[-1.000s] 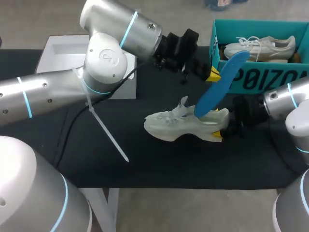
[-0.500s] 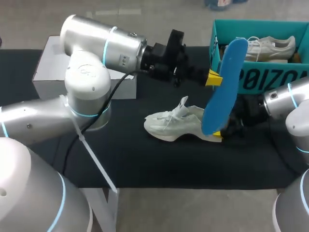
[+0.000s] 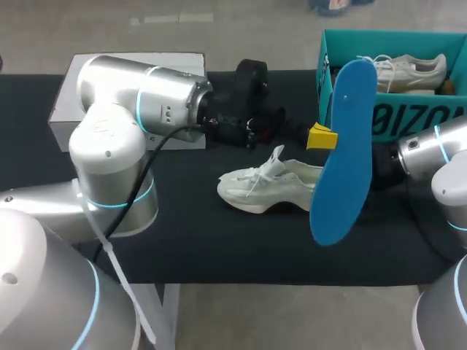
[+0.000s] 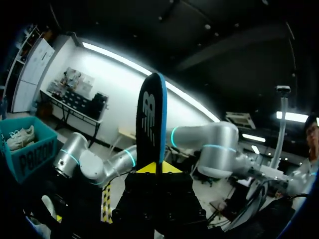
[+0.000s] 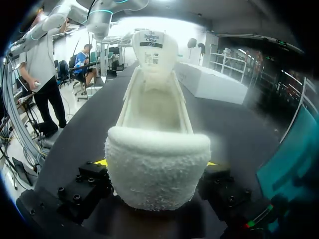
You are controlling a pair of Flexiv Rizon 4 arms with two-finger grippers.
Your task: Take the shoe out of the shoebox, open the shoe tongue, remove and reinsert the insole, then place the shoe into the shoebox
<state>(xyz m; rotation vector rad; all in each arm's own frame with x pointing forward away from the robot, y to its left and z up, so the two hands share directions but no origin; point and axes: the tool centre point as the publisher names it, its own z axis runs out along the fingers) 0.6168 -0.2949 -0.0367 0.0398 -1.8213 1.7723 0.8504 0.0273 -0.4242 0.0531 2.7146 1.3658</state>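
The blue insole (image 3: 343,146) is out of the shoe and hangs in the air above the table, nearly upright, its lower end in front of the shoe's heel. It looks thin, light and springy, so it will likely bend if pushed end-on. The left gripper (image 3: 322,137) has its jaws clamped on one long edge near the upper half, and in the left wrist view the insole (image 4: 152,124) stands edge-on between the yellow tips. A grip nearer one end would probably steer it into the opening better.

The pale shoe (image 3: 266,189) lies on its sole on the table, toe towards the left arm (image 3: 139,109). It looks soft and light, apt to slide if nudged. The right gripper (image 5: 157,163) has its jaws closed on the fleecy heel from both sides, which steadies it. The tongue (image 5: 153,52) stands up and the mouth is wide open.

Behind the shoe the teal shoebox (image 3: 387,120) sits at the far right corner, a second shoe (image 3: 398,71) lying in it. Its near wall is close to the insole's top. The table (image 3: 219,248) gives dark open room in front of the shoe, up to the near edge. A white box (image 3: 64,109) sits far left, behind the left arm
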